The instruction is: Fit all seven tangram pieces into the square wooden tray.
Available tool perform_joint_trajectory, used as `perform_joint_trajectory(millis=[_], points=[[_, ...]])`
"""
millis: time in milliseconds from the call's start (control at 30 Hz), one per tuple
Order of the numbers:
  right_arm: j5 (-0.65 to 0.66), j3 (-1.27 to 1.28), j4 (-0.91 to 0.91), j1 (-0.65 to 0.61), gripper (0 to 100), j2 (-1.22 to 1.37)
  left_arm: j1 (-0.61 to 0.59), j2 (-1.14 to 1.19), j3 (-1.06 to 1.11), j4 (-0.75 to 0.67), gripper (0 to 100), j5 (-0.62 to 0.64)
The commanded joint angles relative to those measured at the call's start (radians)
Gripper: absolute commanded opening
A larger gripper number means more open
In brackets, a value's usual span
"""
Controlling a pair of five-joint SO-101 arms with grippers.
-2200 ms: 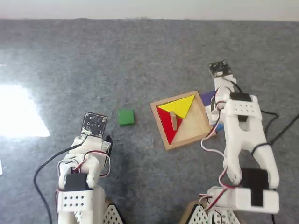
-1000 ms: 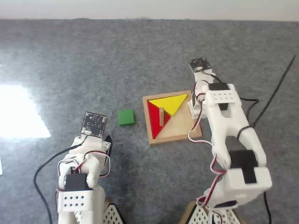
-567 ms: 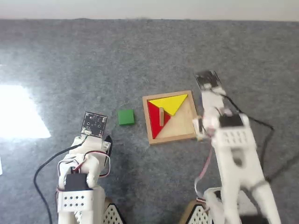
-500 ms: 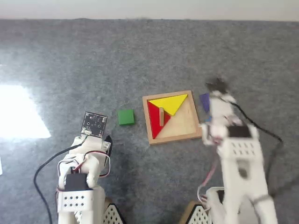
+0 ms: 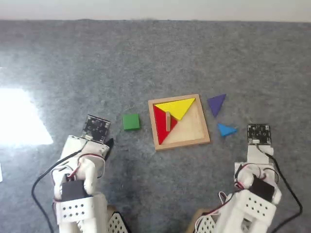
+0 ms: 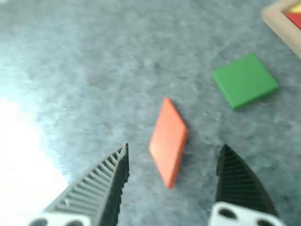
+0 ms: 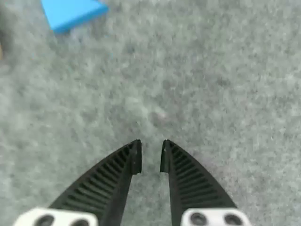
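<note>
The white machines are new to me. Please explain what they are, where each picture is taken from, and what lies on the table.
They are two robot arms, left arm and right arm, seen from above in the high view. The other pictures come from cameras on their wrists. The square wooden tray holds a yellow triangle, a red triangle and a small tan piece. A green square, purple triangle and blue triangle lie outside it. An orange parallelogram lies near the open left end effector. The right end effector is shut and empty.

The tray (image 5: 182,144) sits mid-worktop (image 5: 146,58), holding one triangle (image 5: 179,108) at its far side and another (image 5: 159,127) at its left. A square piece (image 5: 130,122) lies left of the tray, two small triangles (image 5: 216,103) (image 5: 226,129) right.
</note>
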Motion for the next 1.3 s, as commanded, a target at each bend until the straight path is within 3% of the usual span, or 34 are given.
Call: perform_joint_trajectory(millis=[0, 100, 233, 433, 500, 600, 667, 733, 833, 1033, 1267], points=[[0.031, 0.017, 0.004, 0.081, 9.5, -0.111, -0.037, -0.008, -0.143, -0.005, 29, 0.021], [0.035, 0.051, 0.004, 0.101, 9.7, -0.163, -0.043, -0.005, -0.223, 0.005, 29, 0.115], [0.040, 0.075, 0.007, 0.101, 9.8, -0.209, -0.044, 0.120, -0.328, 0.035, 29, 0.132], [0.080, 0.095, 0.067, 0.101, 9.8, -0.283, -0.129, 0.690, -0.624, 0.068, 29, 0.130], [0.078, 0.103, 0.074, 0.101, 9.8, -0.315, -0.143, 0.927, -0.791, 0.184, 29, 0.052], [0.081, 0.117, 0.105, 0.094, 9.8, -0.366, -0.146, 1.244, -1.076, 0.466, 29, -0.169], [0.081, 0.120, 0.134, 0.073, 9.8, -0.401, -0.147, 1.413, -1.242, 0.620, 29, -0.229], [0.081, 0.118, 0.166, 0.056, 9.8, -0.432, -0.144, 1.530, -1.339, 0.684, 27, -0.270], [0.081, 0.118, 0.168, 0.050, 9.8, -0.433, -0.143, 1.614, -1.379, 0.651, 20, -0.287], [0.081, 0.118, 0.165, 0.047, 9.8, -0.433, -0.048, 1.623, -1.257, 0.445, 30, -0.282], [0.083, 0.118, 0.165, 0.047, 9.8, -0.433, 0.003, 1.634, -1.096, 0.170, 31, -0.193]])
